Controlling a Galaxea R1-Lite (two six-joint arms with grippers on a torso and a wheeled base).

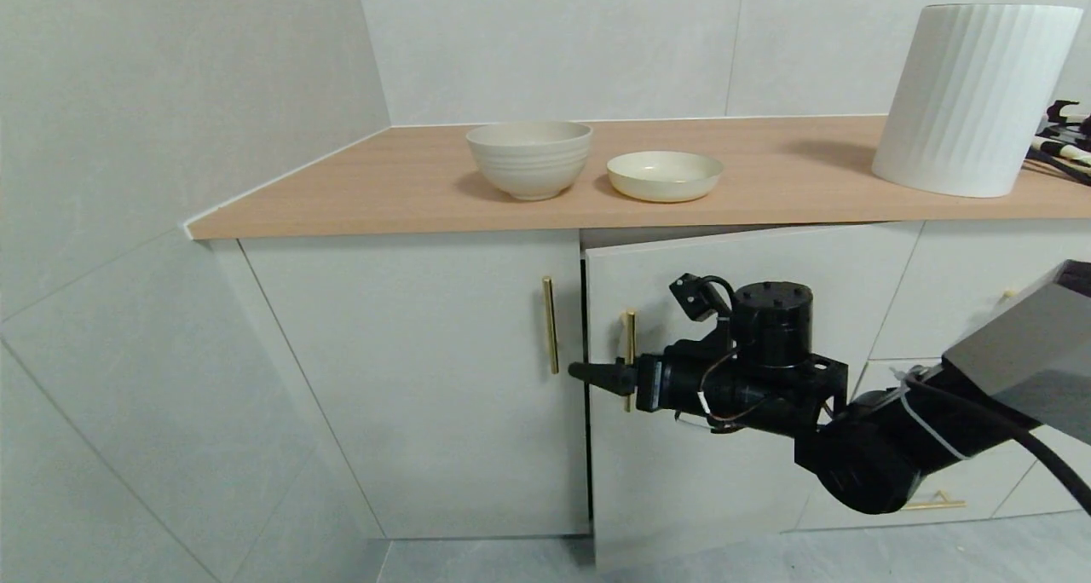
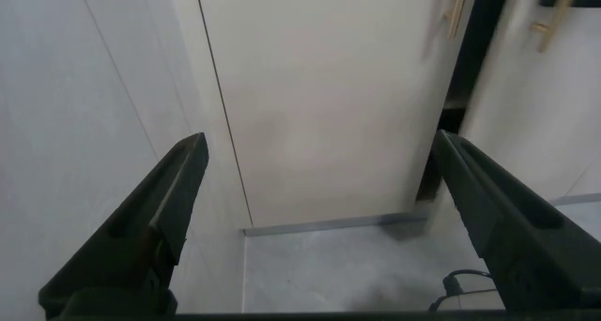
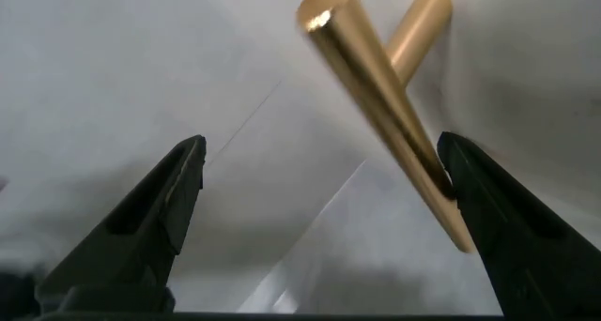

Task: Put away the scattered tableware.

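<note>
A deep cream bowl (image 1: 528,158) and a shallow cream dish (image 1: 665,176) stand side by side on the wooden countertop (image 1: 383,191). Below them, the right cabinet door (image 1: 750,259) stands slightly ajar. My right gripper (image 1: 597,376) is level with that door's gold handle (image 1: 629,344), its fingertips reaching just past it. In the right wrist view the gripper (image 3: 324,227) is open, and the gold handle (image 3: 385,105) passes between the fingers, close to one of them. My left gripper (image 2: 319,227) is open and holds nothing, low down before the left cabinet door (image 2: 319,105).
A tall white ribbed container (image 1: 976,97) stands at the counter's right end, with dark cables (image 1: 1061,140) behind it. The left cabinet door (image 1: 409,378) is closed, with its own gold handle (image 1: 551,325). A tiled wall closes off the left side. Drawers (image 1: 980,285) lie to the right.
</note>
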